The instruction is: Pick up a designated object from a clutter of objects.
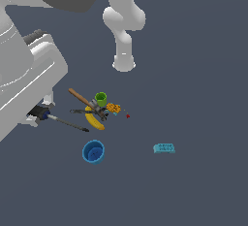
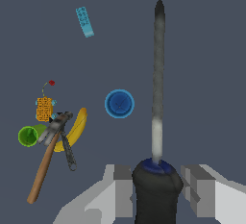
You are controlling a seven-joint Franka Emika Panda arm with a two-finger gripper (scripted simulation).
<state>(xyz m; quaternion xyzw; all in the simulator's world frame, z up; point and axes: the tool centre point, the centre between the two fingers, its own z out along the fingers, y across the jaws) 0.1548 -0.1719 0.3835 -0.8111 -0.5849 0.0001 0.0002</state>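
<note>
My gripper (image 2: 156,189) is shut on the black-and-blue handle of the designated object, a slim screwdriver (image 2: 157,79). Its thin dark shaft points away from the wrist camera, well above the floor. In the exterior view the screwdriver (image 1: 65,122) sticks out from the gripper (image 1: 38,114) at that view's left, its tip near the clutter. The clutter lies apart from it: a yellow banana (image 1: 93,118), a wooden-handled hammer (image 1: 78,96), a green cup (image 1: 100,98) and an orange patterned piece (image 1: 113,107).
A blue cup (image 1: 93,151) stands alone in front of the pile, and a teal flat block (image 1: 164,148) lies off to the exterior view's right. A thin dark tool (image 2: 68,153) lies by the banana (image 2: 74,129). The arm's white base (image 1: 124,62) is behind the clutter.
</note>
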